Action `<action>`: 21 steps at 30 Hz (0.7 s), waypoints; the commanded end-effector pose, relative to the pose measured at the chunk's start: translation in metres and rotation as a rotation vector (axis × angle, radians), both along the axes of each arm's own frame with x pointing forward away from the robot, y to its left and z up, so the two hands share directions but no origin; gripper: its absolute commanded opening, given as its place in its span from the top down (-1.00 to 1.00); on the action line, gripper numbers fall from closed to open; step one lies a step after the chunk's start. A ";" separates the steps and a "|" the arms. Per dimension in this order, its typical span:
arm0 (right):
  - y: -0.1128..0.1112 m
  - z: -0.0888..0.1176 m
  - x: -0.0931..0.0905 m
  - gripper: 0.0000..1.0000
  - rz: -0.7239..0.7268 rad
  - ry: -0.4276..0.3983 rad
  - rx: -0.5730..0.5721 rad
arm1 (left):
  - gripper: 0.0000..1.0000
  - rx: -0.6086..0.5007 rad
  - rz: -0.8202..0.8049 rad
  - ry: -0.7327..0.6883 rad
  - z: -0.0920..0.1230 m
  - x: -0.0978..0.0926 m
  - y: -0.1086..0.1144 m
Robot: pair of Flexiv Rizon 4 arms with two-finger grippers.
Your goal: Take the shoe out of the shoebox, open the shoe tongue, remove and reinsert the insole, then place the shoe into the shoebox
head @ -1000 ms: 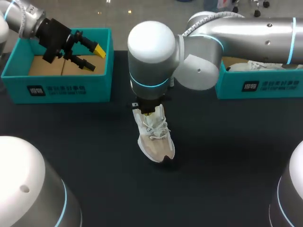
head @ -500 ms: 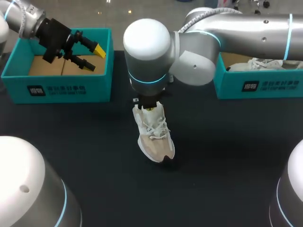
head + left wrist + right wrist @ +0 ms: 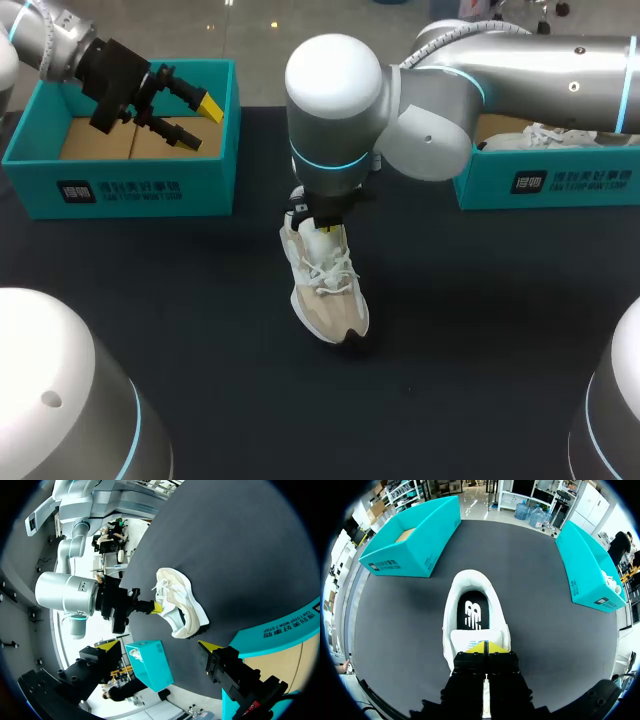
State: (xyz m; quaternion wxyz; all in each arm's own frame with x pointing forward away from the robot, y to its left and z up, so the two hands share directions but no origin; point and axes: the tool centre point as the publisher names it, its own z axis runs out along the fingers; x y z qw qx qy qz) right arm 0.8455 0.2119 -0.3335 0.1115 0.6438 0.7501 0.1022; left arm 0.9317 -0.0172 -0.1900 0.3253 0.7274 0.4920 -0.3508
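Opening the tongue [image 3: 474, 639] looks the step in hand, right tool [image 3: 485, 648] pinched narrow on it, shoe [image 3: 325, 290] lying mid-tabletop [image 3: 460, 330]; next, the bared insole [image 3: 472, 612] needs gripping; left tool [image 3: 205, 124] hangs wide apart over the left shoebox [image 3: 120, 190].

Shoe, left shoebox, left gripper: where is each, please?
shoe [image 3: 330, 272]: head view, on the laces.
left shoebox [image 3: 205, 185]: head view, on the front wall.
left gripper [image 3: 205, 122]: head view, midway between its fingertips.
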 end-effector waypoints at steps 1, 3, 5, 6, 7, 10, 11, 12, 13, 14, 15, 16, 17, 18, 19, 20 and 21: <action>0.008 -0.015 0.007 1.00 0.011 0.028 -0.002 | -1.00 0.003 -0.001 -0.001 0.000 0.000 0.000; 0.007 -0.012 0.005 1.00 0.013 0.031 -0.006 | -1.00 0.003 -0.001 -0.001 0.000 0.000 0.000; 0.003 -0.003 0.004 1.00 0.011 0.019 -0.016 | -1.00 0.003 -0.001 -0.001 0.000 0.000 0.000; 0.002 0.003 0.003 1.00 0.010 0.013 -0.018 | -1.00 0.003 -0.001 -0.001 0.000 0.000 0.000; 0.001 0.009 0.003 1.00 0.009 0.006 -0.018 | -1.00 0.003 -0.001 -0.001 0.000 0.000 0.000; 0.001 0.020 0.003 1.00 0.031 0.000 0.003 | -1.00 0.003 -0.001 -0.001 0.000 0.000 0.000; 0.002 0.022 0.003 1.00 0.041 0.002 0.007 | -1.00 0.003 -0.001 -0.001 0.000 0.000 0.000; 0.005 0.022 0.004 1.00 0.053 0.011 0.017 | -1.00 0.003 -0.001 -0.001 0.000 0.000 0.000; 0.007 0.021 0.005 1.00 0.064 0.020 0.026 | -1.00 0.003 -0.001 -0.001 0.000 0.000 0.000; 0.010 0.018 0.006 1.00 0.073 0.029 0.028 | -1.00 0.003 -0.001 -0.001 0.000 0.000 0.000; 0.012 0.015 0.007 1.00 0.083 0.040 0.028 | -1.00 0.003 -0.001 -0.001 0.000 0.000 0.000; 0.015 0.011 0.007 1.00 0.090 0.049 0.026 | -1.00 0.003 -0.001 -0.001 0.000 0.000 0.000; 0.017 0.007 0.007 1.00 0.099 0.057 0.032 | -1.00 0.003 -0.001 -0.001 0.000 0.000 0.000; 0.018 0.002 0.008 1.00 0.104 0.066 0.038 | -1.00 0.003 -0.001 -0.001 0.000 0.000 0.000; 0.020 -0.001 0.008 1.00 0.107 0.070 0.038 | -1.00 0.003 -0.001 -0.001 0.000 0.000 0.000; 0.022 -0.004 0.008 1.00 0.112 0.073 0.038 | -1.00 0.003 -0.001 -0.001 0.000 0.000 0.000; 0.024 -0.006 0.008 1.00 0.117 0.081 0.041 | -1.00 0.003 -0.001 -0.001 0.000 0.000 0.000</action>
